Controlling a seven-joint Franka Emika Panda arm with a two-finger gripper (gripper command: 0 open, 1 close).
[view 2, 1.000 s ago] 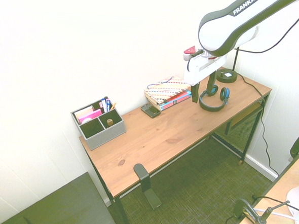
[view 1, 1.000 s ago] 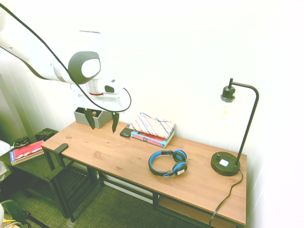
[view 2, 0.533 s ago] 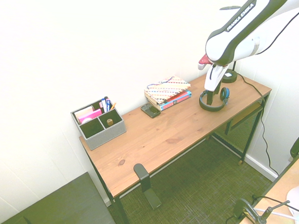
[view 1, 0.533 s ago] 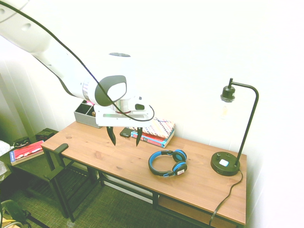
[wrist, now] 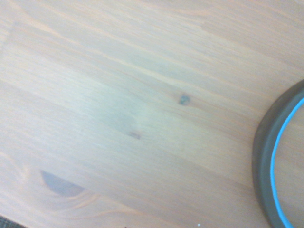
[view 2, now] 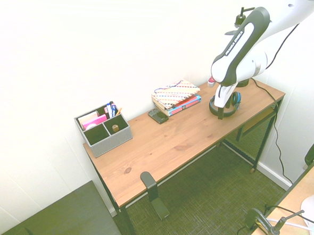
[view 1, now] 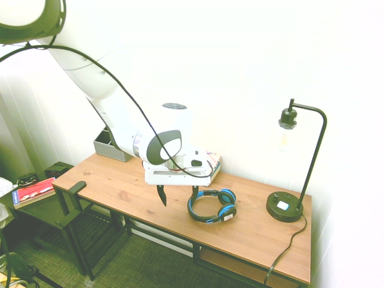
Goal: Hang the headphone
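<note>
The headphone lies flat on the wooden desk, its black-and-blue headband toward the left and its ear cups toward the right. My gripper hangs low over the desk just left of the headband, open, with nothing between its fingers. One finger points down at bare wood; the other is close to the headband's left side. From the opposite side, the gripper stands right in front of the headphone and hides part of it. An arc of the headband shows in the wrist view.
A stack of books lies by the wall behind the gripper, a small black item beside it. A black lamp stands at the right end, a grey organizer at the left. A black hook juts from the desk's left front corner.
My arm has swung right along the desk and come down, from above the organizer end to just beside the headphone. The fingers have stayed open. The headphone has not moved.
</note>
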